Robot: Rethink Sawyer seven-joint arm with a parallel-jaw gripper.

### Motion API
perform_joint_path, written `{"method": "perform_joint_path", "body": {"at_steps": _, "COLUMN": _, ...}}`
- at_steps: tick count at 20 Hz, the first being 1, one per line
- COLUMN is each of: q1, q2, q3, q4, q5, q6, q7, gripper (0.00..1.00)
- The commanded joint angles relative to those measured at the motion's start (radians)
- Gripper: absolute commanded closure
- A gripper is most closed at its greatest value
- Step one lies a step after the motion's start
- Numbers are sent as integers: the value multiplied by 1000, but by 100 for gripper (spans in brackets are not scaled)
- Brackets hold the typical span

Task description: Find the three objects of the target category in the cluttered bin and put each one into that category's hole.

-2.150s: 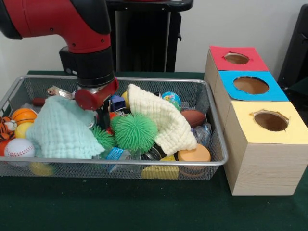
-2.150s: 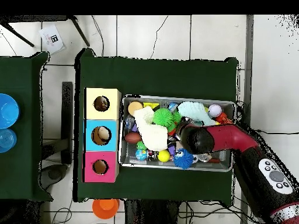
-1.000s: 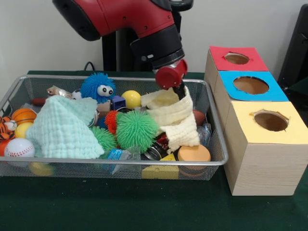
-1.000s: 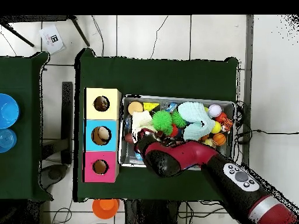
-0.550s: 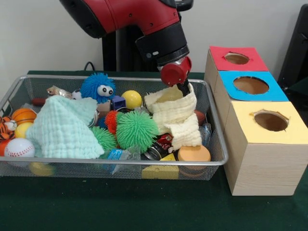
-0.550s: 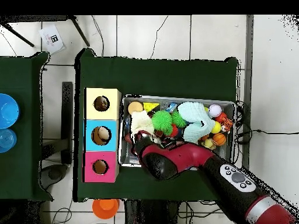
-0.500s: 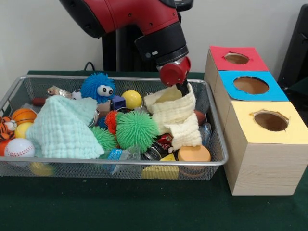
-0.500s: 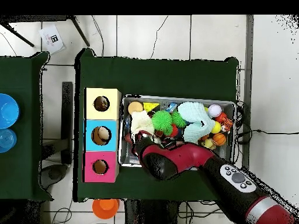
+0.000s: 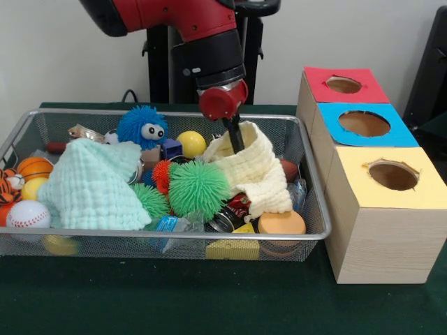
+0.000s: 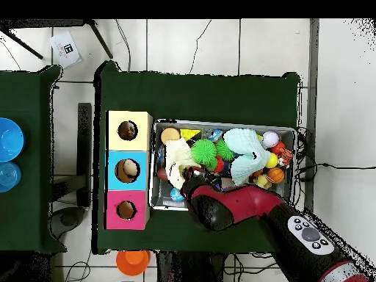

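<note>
A wire mesh bin (image 9: 174, 236) holds a jumble of toys and two cloths. My gripper (image 9: 236, 142) hangs over the bin's right half, its dark fingers shut and poking into the top fold of a cream knitted cloth (image 9: 258, 174). The cloth rises to a peak there and drapes down over the items below. Three wooden boxes stand to the right, with a red hole (image 9: 343, 84), a blue hole (image 9: 364, 123) and a yellow hole (image 9: 393, 175). In the overhead view the arm (image 10: 220, 205) hides the gripper, and the cream cloth (image 10: 176, 158) shows beside it.
A mint cloth (image 9: 91, 185) covers the bin's left half. Around it lie a green spiky ball (image 9: 199, 190), a blue fuzzy ball with eyes (image 9: 142, 127), a yellow ball (image 9: 191, 144), a baseball (image 9: 26, 214), a basketball (image 9: 33, 167) and an orange disc (image 9: 281, 223).
My gripper has moved left, pushing the top of the cream cloth with it. The cloth now rises to a narrower peak.
</note>
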Motion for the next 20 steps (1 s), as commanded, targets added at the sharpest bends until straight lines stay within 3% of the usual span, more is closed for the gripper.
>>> {"method": "perform_joint_path", "body": {"at_steps": 1, "q1": -1, "q2": -24, "q3": -83, "q4": -148, "q5": -30, "q6": -29, "q7": 169, "gripper": 100}}
{"method": "perform_joint_path", "body": {"at_steps": 5, "q1": -62, "q2": -4, "q3": -30, "q4": -178, "q5": -46, "q6": -2, "q7": 111, "gripper": 100}}
{"method": "perform_joint_path", "body": {"at_steps": 11, "q1": -239, "q2": 103, "q3": 175, "q4": -227, "q5": -27, "q6": 146, "q7": -63, "gripper": 100}}
{"method": "perform_joint_path", "body": {"at_steps": 15, "q1": -261, "q2": 173, "q3": 213, "q4": -321, "q5": -11, "q6": 257, "q7": -148, "gripper": 100}}
{"method": "perform_joint_path", "body": {"at_steps": 20, "q1": -337, "q2": 310, "q3": 318, "q4": -456, "q5": -15, "q6": 390, "q7": -339, "gripper": 100}}
